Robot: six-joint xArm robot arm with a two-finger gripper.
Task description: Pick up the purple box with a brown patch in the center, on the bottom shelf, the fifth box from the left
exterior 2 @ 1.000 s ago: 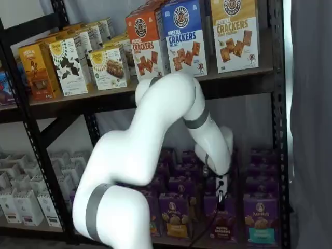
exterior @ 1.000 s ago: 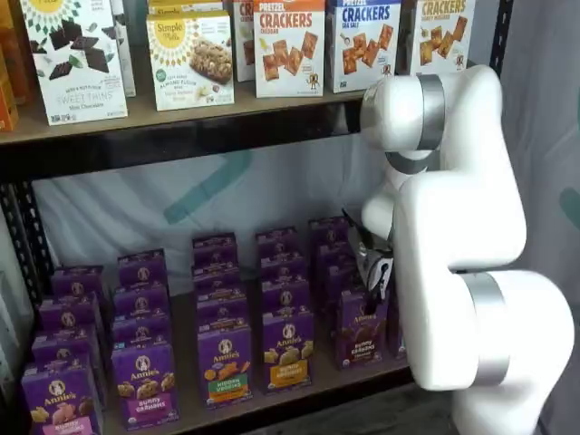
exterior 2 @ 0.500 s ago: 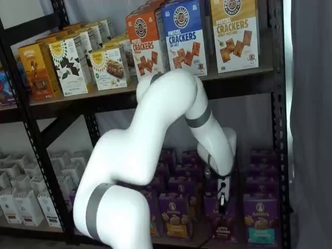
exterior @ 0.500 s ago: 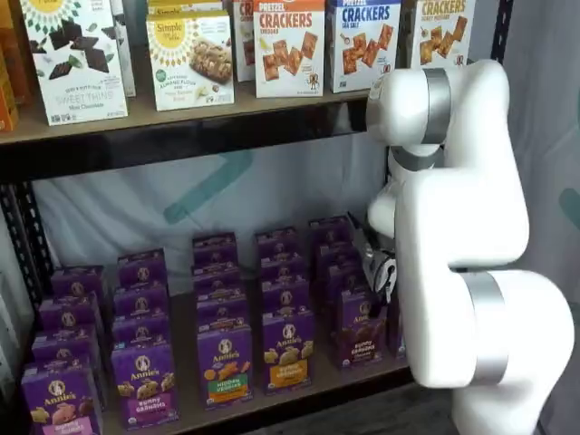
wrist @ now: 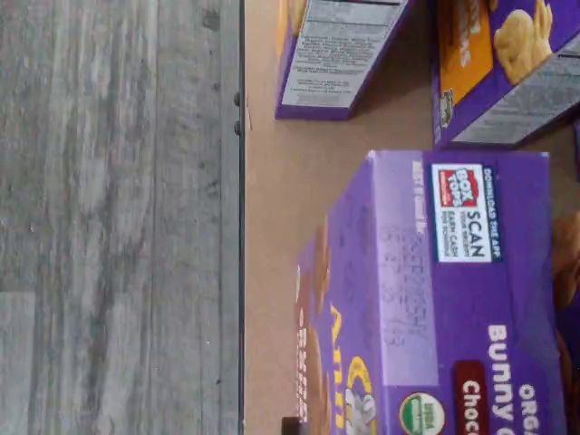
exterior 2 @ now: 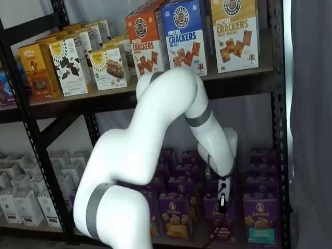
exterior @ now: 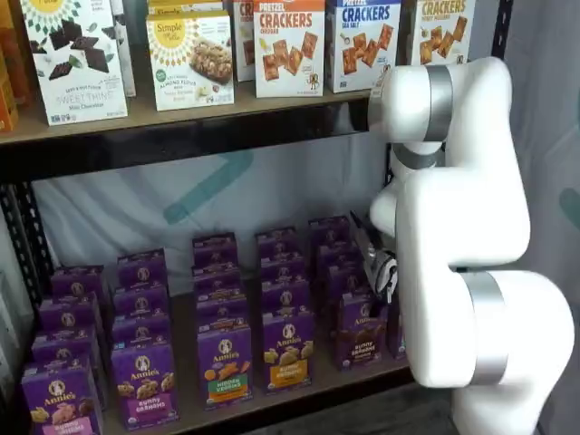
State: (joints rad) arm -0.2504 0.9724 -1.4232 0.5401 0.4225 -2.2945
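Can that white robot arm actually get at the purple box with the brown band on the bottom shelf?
Probably yes. In both shelf views the gripper has a finger down in front of the purple box, which stands in the front row of the bottom shelf with nothing between them.

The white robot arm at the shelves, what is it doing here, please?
The white arm reaches to the bottom shelf, which is lined with small purple cartons. Its gripper has a finger down in front of the purple box with the brown band, at the front of its row. In both shelf views the fingers are too small and side-on to tell whether they are open. The wrist view shows the top of this box close below. The box stands upright on the shelf, not yet lifted.
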